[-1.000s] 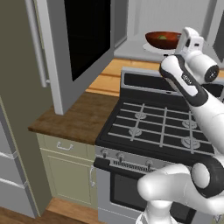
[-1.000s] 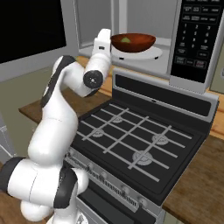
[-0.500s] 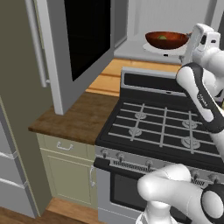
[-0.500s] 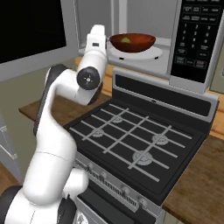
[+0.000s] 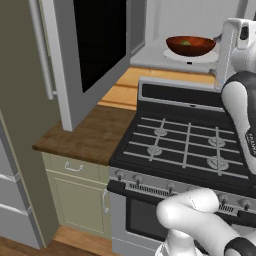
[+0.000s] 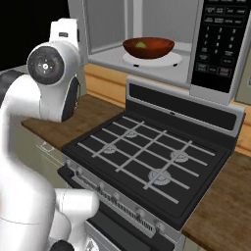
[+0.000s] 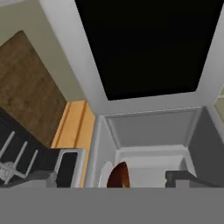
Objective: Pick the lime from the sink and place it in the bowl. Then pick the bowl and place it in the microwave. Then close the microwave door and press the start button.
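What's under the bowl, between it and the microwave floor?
The round white turntable lies between the bowl and the microwave floor; the bowl sits on it. The right base view shows this best.

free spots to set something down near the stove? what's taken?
Bare: the wooden counter between the open microwave door and the stove, and the counter strip right of the stove. Taken: the microwave turntable carries the bowl with the lime.
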Motion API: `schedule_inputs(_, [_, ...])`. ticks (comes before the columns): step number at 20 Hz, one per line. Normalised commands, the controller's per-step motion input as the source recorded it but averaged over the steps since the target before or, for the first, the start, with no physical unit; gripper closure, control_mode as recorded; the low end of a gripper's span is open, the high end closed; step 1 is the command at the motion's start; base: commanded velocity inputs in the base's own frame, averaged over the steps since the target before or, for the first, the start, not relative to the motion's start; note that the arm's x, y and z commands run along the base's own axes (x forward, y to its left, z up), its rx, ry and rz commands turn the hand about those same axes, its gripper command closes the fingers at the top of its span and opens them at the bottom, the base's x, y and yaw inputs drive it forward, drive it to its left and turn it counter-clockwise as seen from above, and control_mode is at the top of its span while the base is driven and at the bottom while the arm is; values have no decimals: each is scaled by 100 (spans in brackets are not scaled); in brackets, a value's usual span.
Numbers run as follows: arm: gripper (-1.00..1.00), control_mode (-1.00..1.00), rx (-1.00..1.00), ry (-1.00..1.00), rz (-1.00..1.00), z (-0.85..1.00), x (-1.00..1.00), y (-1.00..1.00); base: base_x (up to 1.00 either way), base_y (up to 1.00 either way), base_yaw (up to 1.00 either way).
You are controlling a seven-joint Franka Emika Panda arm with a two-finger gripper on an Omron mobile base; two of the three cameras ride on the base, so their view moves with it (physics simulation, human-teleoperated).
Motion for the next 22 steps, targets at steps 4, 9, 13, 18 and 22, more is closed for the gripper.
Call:
schedule_inputs(4, [-100, -100, 0, -10, 20, -11, -100, 100, 0, 0, 0])
schedule_inputs(9, [-100, -100, 0, -7, 16, -18, -100, 100, 0, 0, 0])
schedule_inputs(13, [-100, -100, -1, 0, 18, 0, -100, 95, 0, 0, 0])
schedule_inputs(18, [-100, -100, 0, 0, 10, -3, -96, 90, 0, 0, 0])
schedule_inputs(22, [-100, -100, 0, 0, 0, -5, -64, 88, 0, 0, 0])
